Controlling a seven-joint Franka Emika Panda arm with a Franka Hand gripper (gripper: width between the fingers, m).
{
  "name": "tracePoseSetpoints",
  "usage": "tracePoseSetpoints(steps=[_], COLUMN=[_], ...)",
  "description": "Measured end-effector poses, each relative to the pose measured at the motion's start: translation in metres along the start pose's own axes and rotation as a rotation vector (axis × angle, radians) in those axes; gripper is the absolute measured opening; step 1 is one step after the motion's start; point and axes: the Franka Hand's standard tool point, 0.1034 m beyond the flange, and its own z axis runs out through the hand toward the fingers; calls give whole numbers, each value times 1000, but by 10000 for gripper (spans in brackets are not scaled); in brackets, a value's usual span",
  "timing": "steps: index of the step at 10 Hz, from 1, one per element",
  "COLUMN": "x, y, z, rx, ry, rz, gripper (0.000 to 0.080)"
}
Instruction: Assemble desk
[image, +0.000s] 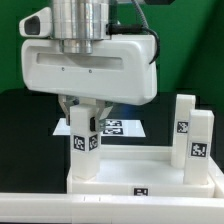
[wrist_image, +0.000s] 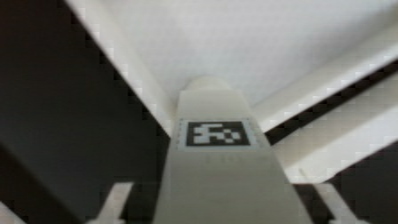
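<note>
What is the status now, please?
Hand shut on white block leg, standing at white plastic tray tabletop corner. Two legs already upright. Nothing blocking.

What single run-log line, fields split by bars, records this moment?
stage: leg fitting | gripper: shut on leg | leg: upright at tabletop corner | two legs: standing at exterior view's right | marker board: behind

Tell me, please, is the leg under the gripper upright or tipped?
Upright: the leg stands vertical at the tabletop corner, between the gripper fingers.
</note>
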Motion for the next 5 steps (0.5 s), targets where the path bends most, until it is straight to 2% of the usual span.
tracePoseSetpoints(steps=[5], x=[-1], y=[-2], z=[0], rx=[5], ry=[-2], rz=[332], gripper=[290])
